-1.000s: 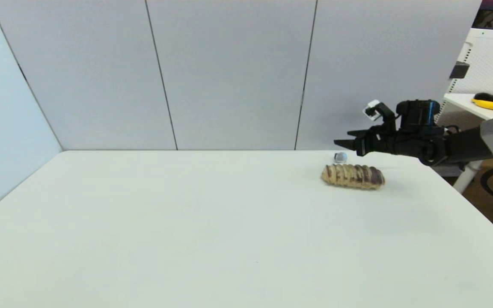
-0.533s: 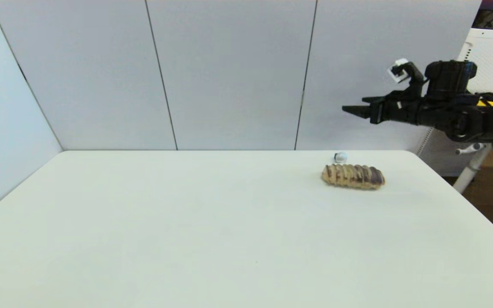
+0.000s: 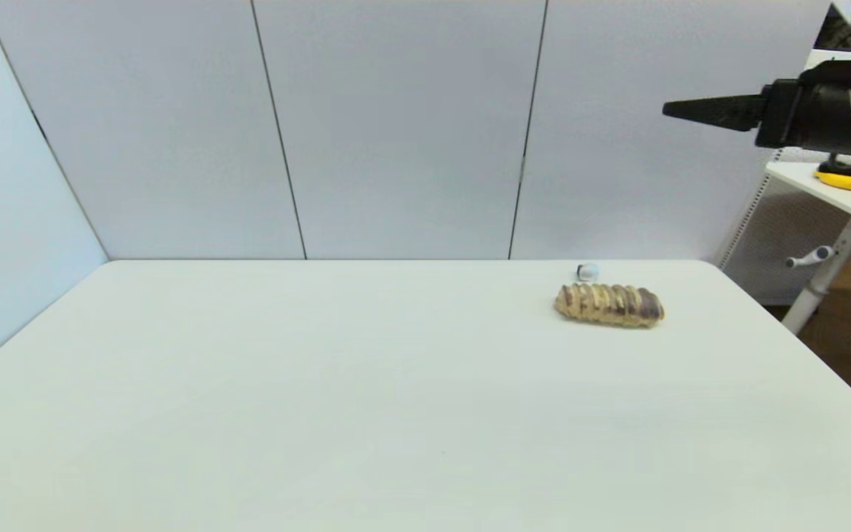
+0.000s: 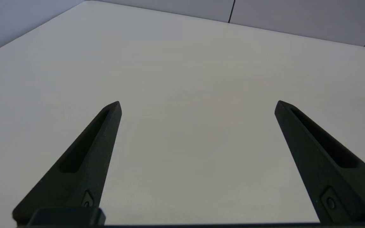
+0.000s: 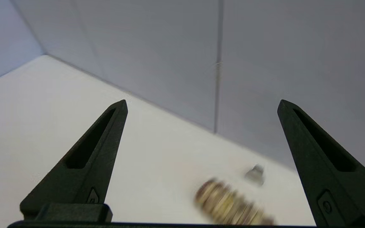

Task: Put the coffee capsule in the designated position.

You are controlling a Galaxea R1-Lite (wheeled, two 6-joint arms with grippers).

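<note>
The capsule (image 3: 587, 272) rests on the table (image 3: 366, 399) near its far edge, just behind the bread (image 3: 609, 305); whether the two touch cannot be told. I judge this to be its set-down place, since nothing grips it. My right gripper (image 5: 201, 104) hangs high above and to the right, fingers wide apart, holding nothing. My left gripper (image 4: 198, 104) is parked over bare table, fingers equally spread, empty

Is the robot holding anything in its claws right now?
No. The right gripper and left gripper are both open and empty; the coffee capsule lies on the table.
</note>
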